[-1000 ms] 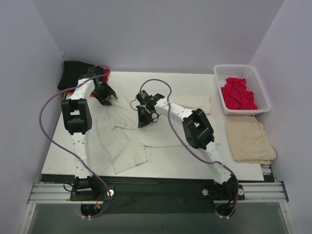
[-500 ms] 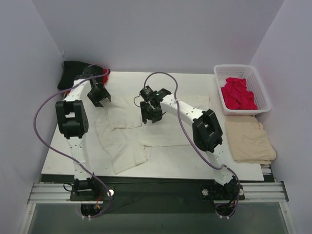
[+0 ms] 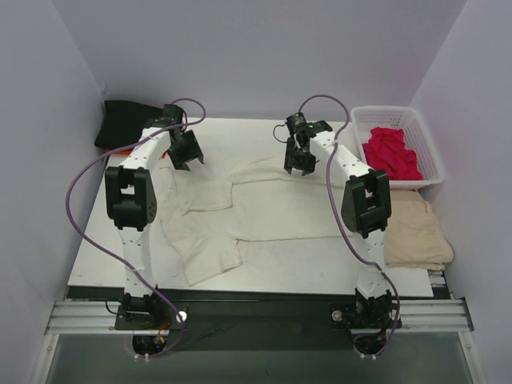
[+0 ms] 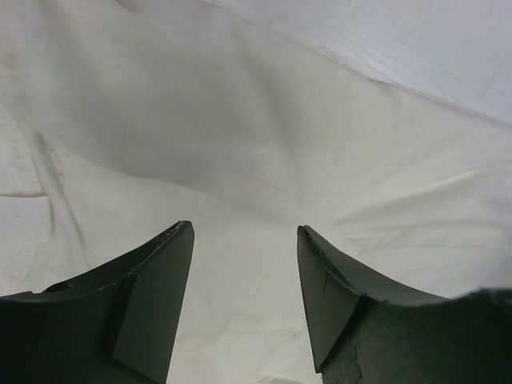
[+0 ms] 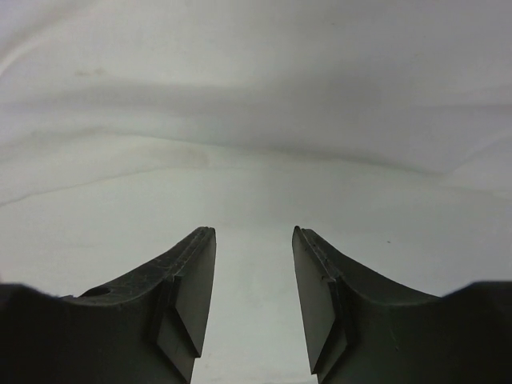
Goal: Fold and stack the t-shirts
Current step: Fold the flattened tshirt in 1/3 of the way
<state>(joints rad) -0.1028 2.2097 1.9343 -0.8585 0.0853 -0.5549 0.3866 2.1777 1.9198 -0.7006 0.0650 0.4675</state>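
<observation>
A large cream-white t-shirt (image 3: 264, 212) lies spread and creased across the middle of the table. My left gripper (image 3: 186, 154) hangs open over its far left part, with only cream cloth (image 4: 240, 144) below the fingers (image 4: 244, 232). My right gripper (image 3: 299, 162) is open over the shirt's far edge, nothing between its fingers (image 5: 254, 232), pale cloth (image 5: 256, 160) beneath. A black t-shirt (image 3: 120, 122) lies at the far left corner. A crimson t-shirt (image 3: 390, 154) sits in the basket. A folded beige shirt (image 3: 410, 228) rests at the right edge.
The white lattice basket (image 3: 360, 120) stands at the back right corner. Purple-grey walls close in the left, back and right sides. Both arms' cables loop above the table.
My right gripper opened, let go of the cream shirt near the middle, and swung back and right to its far edge. My left gripper shifted slightly right, still open.
</observation>
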